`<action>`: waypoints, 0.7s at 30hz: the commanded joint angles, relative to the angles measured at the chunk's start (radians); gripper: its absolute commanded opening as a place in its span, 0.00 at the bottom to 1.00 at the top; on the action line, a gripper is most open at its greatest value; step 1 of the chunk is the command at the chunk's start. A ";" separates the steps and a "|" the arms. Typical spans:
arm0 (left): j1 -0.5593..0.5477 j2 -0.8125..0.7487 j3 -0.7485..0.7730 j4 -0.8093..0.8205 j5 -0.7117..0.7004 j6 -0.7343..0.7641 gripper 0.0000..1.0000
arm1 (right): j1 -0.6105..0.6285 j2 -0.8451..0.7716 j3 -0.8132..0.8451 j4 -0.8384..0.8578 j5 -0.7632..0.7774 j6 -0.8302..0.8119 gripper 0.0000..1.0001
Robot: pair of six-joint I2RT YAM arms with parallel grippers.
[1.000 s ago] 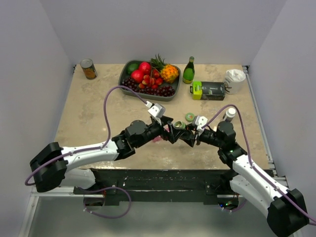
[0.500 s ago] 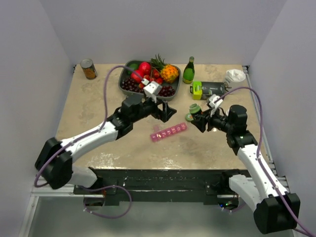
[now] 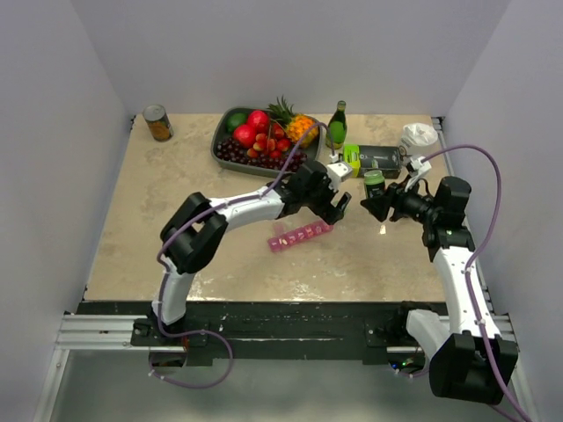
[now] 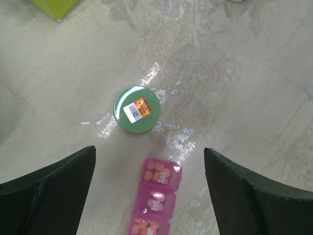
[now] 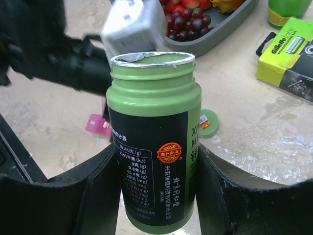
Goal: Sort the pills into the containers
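Note:
The pink pill organizer (image 3: 300, 236) lies slantwise on the table, one lid open near its left end, with orange pills (image 4: 156, 172) showing through its end compartments (image 4: 155, 196). My left gripper (image 4: 149, 152) hovers open just past the organizer's right end (image 3: 338, 205), nothing between its fingers. A round green cap (image 4: 137, 108) lies flat on the table just beyond it. My right gripper (image 5: 156, 161) is shut on an uncapped green bottle with a dark label (image 5: 154, 142). It holds the bottle (image 3: 374, 185) upright in the air, right of the left gripper. The cap (image 5: 209, 122) and the organizer (image 5: 96, 124) show behind the bottle.
At the back stand a grey tray of fruit (image 3: 227, 132), a green glass bottle (image 3: 336, 125), a black and green razor box (image 3: 374, 160) and a white crumpled object (image 3: 418, 136). A can (image 3: 157, 122) sits in the far left corner.
My left arm has stretched right and forward, its open gripper passing from over the organizer to beyond its right end. My right arm has drawn back to the right, carrying the green bottle.

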 commanded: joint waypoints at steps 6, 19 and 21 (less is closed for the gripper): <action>-0.062 0.181 0.227 -0.112 -0.205 0.011 0.96 | -0.031 0.000 0.014 0.101 -0.081 0.070 0.00; -0.079 0.346 0.406 -0.170 -0.269 -0.021 0.84 | -0.034 -0.007 0.003 0.109 -0.084 0.074 0.00; -0.082 0.352 0.417 -0.175 -0.265 -0.021 0.78 | -0.035 -0.006 0.003 0.109 -0.082 0.074 0.00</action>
